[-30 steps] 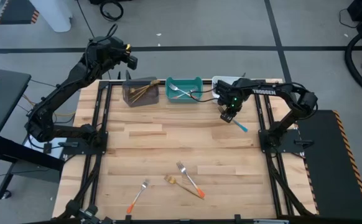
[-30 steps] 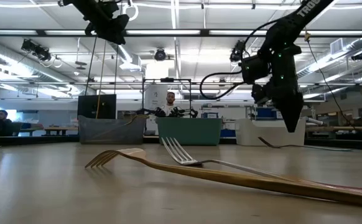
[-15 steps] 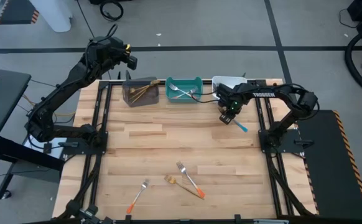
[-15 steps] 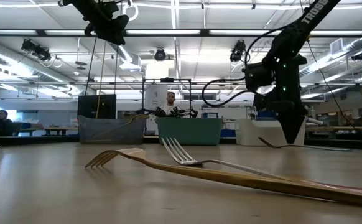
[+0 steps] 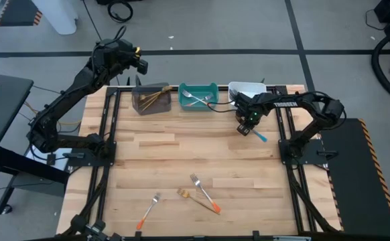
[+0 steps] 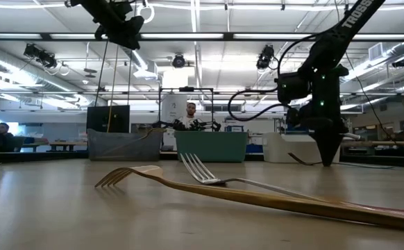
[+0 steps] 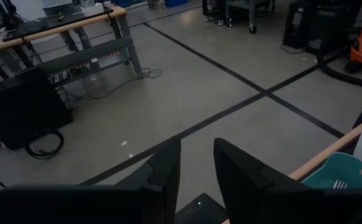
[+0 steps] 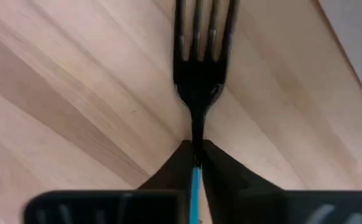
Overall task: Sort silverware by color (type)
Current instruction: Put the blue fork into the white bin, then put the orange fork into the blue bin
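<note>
Gripping item: right gripper [image 8: 195, 163] clamped on blue-handled fork [image 8: 199, 62]; long axis in line with fingers, tines pointing straight ahead, handle trailing behind.

Left gripper [image 7: 196, 163]: parted, unladen.

blue-handled fork [image 8: 195, 177] handle mostly hidden, gripped

Right of centre in the high view, a slim silver-metal fork with a blue handle [image 5: 257, 133] is clamped between the right gripper's [image 5: 244, 127] fingers, blue end slanting toward lower right. At bottom centre, two silver forks with orange handles [image 5: 148, 211] [image 5: 206, 194] lie flat, a small gold fork [image 5: 184, 193] just beside the right-hand one.
</note>
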Available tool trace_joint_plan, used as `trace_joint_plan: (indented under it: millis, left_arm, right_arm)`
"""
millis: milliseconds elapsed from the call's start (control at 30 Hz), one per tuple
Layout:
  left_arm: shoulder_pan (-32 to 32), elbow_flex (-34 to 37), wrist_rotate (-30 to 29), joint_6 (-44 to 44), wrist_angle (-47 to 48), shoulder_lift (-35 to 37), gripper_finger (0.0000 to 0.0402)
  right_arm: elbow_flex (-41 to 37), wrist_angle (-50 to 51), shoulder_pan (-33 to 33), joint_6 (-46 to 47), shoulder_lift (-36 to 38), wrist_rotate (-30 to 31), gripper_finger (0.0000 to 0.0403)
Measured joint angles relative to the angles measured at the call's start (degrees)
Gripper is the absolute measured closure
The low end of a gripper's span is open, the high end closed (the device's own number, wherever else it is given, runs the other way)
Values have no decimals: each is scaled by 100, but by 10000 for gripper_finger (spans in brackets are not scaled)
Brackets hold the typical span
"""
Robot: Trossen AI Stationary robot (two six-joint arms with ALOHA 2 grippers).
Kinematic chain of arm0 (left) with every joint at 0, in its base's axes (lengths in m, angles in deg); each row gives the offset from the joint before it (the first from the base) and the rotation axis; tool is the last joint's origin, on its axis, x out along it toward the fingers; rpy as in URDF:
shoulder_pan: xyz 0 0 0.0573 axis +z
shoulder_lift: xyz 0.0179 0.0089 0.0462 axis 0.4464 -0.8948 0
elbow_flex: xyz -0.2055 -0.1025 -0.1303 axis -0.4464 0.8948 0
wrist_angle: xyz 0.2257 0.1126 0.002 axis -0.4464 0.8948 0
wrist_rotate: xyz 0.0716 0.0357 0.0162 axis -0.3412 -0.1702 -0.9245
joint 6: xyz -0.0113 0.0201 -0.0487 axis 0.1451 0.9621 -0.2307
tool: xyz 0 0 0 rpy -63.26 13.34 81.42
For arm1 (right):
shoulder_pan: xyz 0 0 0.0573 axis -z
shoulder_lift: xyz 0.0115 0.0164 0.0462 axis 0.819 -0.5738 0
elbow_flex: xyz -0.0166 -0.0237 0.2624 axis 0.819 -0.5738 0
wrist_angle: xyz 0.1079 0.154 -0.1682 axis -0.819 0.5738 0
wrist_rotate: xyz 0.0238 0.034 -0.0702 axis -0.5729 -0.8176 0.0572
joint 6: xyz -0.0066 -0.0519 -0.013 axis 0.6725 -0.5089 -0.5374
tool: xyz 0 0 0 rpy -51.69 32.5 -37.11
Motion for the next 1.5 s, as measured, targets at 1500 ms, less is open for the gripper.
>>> trace_joint_plan:
  millis: [1500]
  left_arm:
    - [0, 2, -76, -166, 235, 0, 296]
  right_arm:
    - [2433, -135, 2009, -2820, -30, -132, 327]
